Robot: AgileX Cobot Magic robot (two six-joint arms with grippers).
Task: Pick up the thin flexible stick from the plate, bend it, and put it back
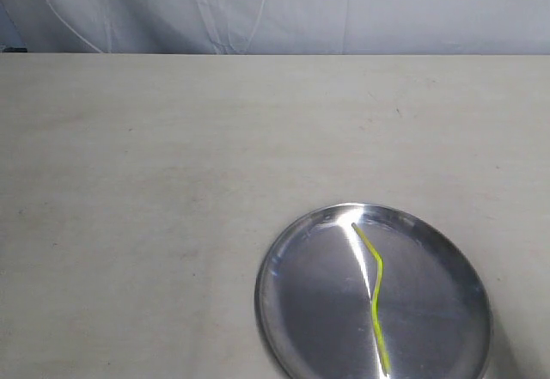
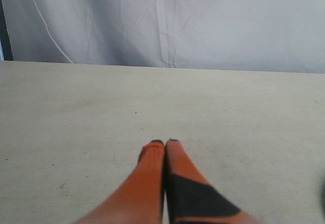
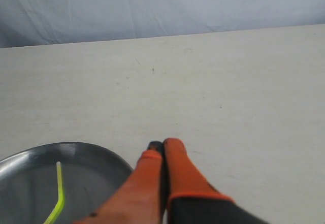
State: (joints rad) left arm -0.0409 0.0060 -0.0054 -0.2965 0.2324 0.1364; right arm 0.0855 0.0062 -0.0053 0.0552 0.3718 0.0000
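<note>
Looking over my feeds, I judge one of two things: either the pickup has not begun, or the job is finished, since the thin flexible stick (image 1: 375, 293) already shows a gentle kink near its middle while lying on the plate (image 1: 292, 310). I cannot settle which from here.

Both claws are empty. My right gripper (image 3: 162, 146) has its orange fingers pressed together with nothing between them, hovering just past the plate's rim (image 3: 109, 158), with the stick (image 3: 58, 193) off to one side of the fingertips and lower in that feed. My left gripper (image 2: 163, 142) is likewise pinched together over bare table (image 2: 101, 112), and neither plate nor stick appears anywhere near it.

If the pickup is still ahead, I would part the right fingers, swing them across over the plate and descend onto the strand. That calls for care, because the stick lies flat against the metal with little to get under.

As for materials, the stick is a very thin yellow-green strand, straw-like. The plate is round, polished silver metal with a shallow raised rim and a bright glare streak running alongside the stick. The table is matte, pale and faintly scuffed, backed by wrinkled grey-white cloth (image 1: 275, 9).
</note>
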